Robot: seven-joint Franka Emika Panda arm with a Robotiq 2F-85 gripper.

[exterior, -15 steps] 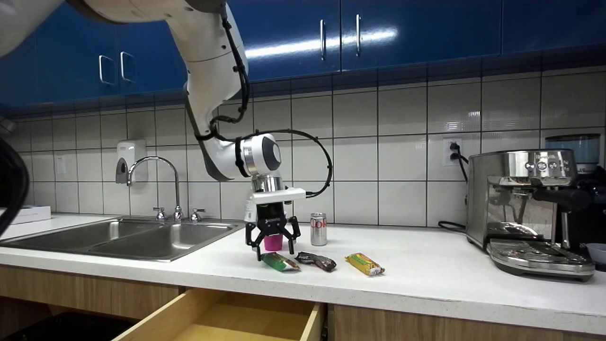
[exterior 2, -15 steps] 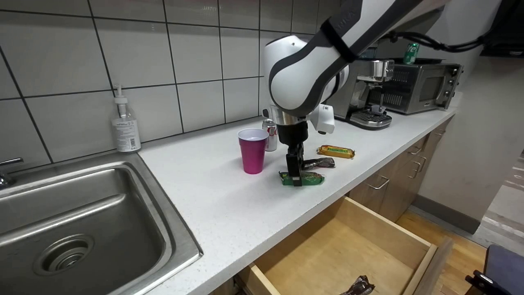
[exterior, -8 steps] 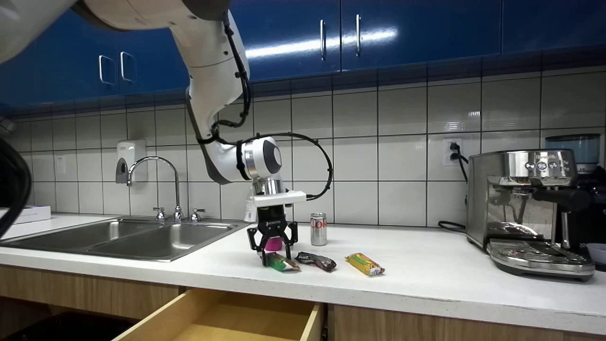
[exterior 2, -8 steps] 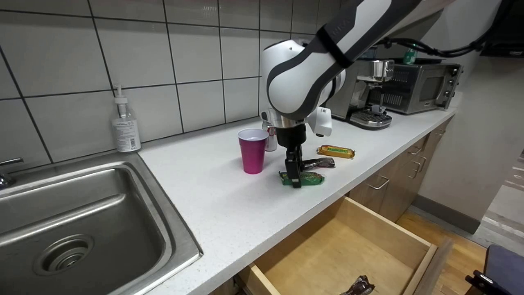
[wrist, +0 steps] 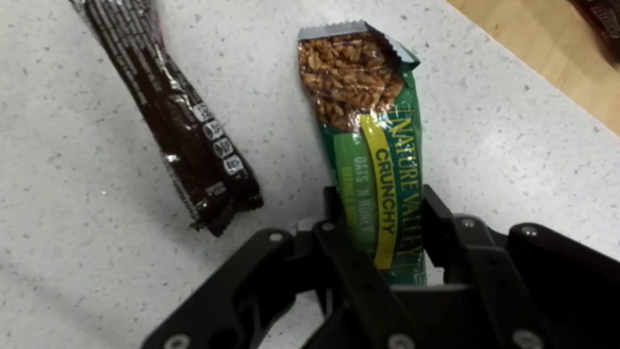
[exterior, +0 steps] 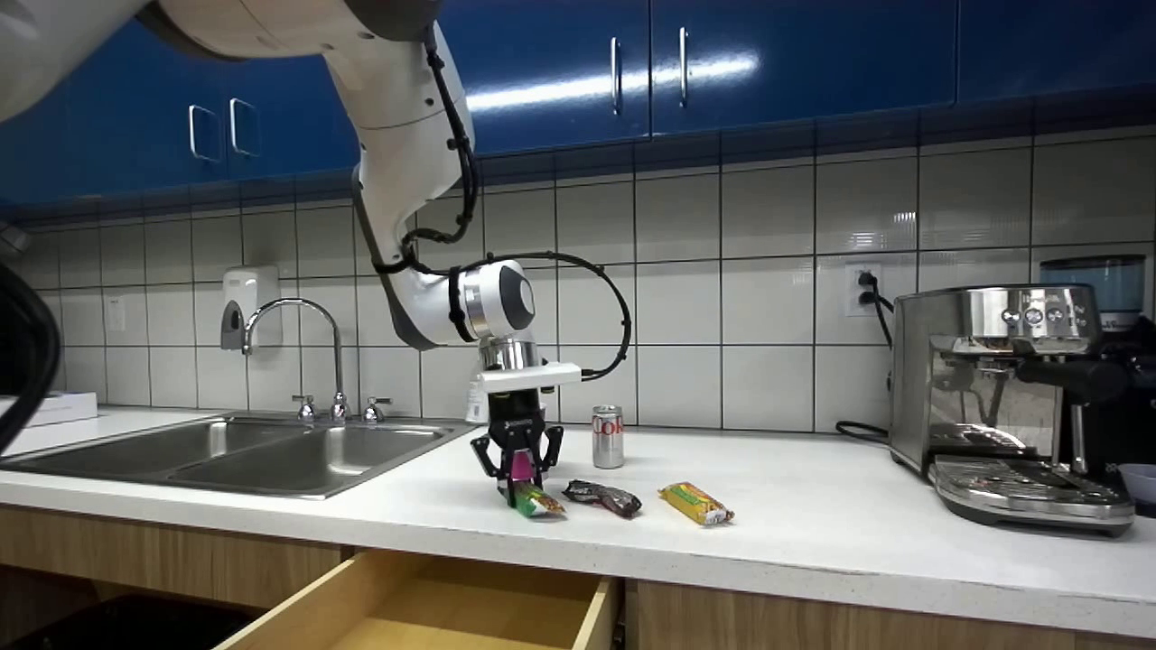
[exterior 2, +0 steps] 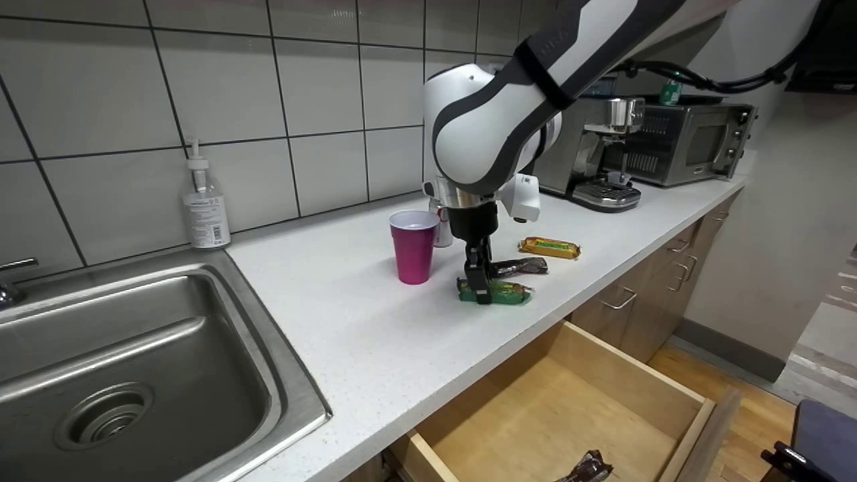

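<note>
A green granola bar (wrist: 361, 179) in a glossy wrapper lies on the white countertop. My gripper (wrist: 380, 206) points down over it, its two black fingers pressed to the wrapper's long sides near one end. In both exterior views the bar (exterior: 544, 506) rests at counter level under the gripper (exterior 2: 479, 296); in the second, its ends show on either side of the fingers. Beside it lies a dark brown wrapped bar (wrist: 179, 131), apart from the fingers. Further along the counter is a yellow wrapped bar (exterior 2: 549, 248).
A pink cup (exterior 2: 414, 251) stands behind the gripper, with a silver can (exterior: 608, 438) nearby. Below the counter edge a wooden drawer (exterior 2: 535, 402) is pulled out, holding a dark wrapper (exterior 2: 589, 467). The sink (exterior 2: 294, 375) is to one side, an espresso machine (exterior: 993, 397) to the other.
From standing wide around the green bar, the fingers have come together onto its sides. The gripper dropped slightly, and the bar has shifted a little between the fingers. Other items stayed put.
</note>
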